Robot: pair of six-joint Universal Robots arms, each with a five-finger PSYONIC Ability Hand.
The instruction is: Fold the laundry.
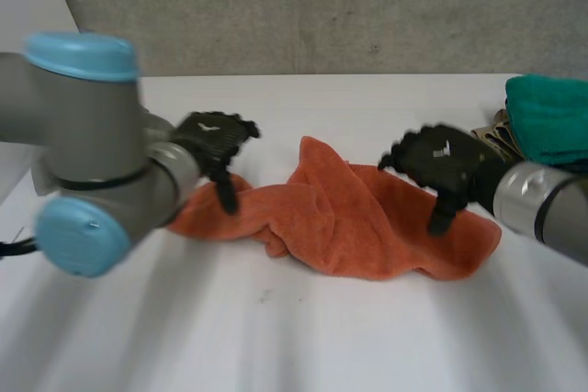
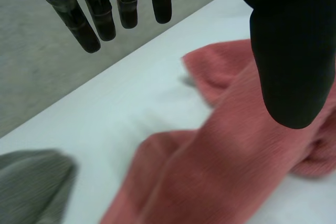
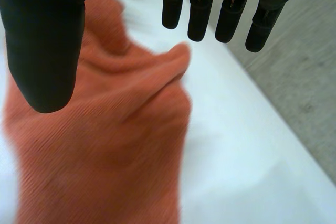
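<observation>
The white flat worktop (image 1: 276, 337) carries the following items. One orange terry-cloth towel (image 1: 367, 227) lies crumpled across the middle of the worktop, bunched into ridges, with one peak raised near its centre and its ends spread flat on the surface. One folded teal cloth (image 1: 551, 121) sits at the worktop's right edge, near the towel's right end. One grey ribbed cloth (image 2: 31, 187) lies near the towel's other end, separated from it by a strip of bare worktop.

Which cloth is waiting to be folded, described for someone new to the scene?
On the white table, look between the left hand and right hand. The orange towel lies crumpled there. Unlike the teal cloth at the table's right edge, it is orange and rumpled.
</observation>
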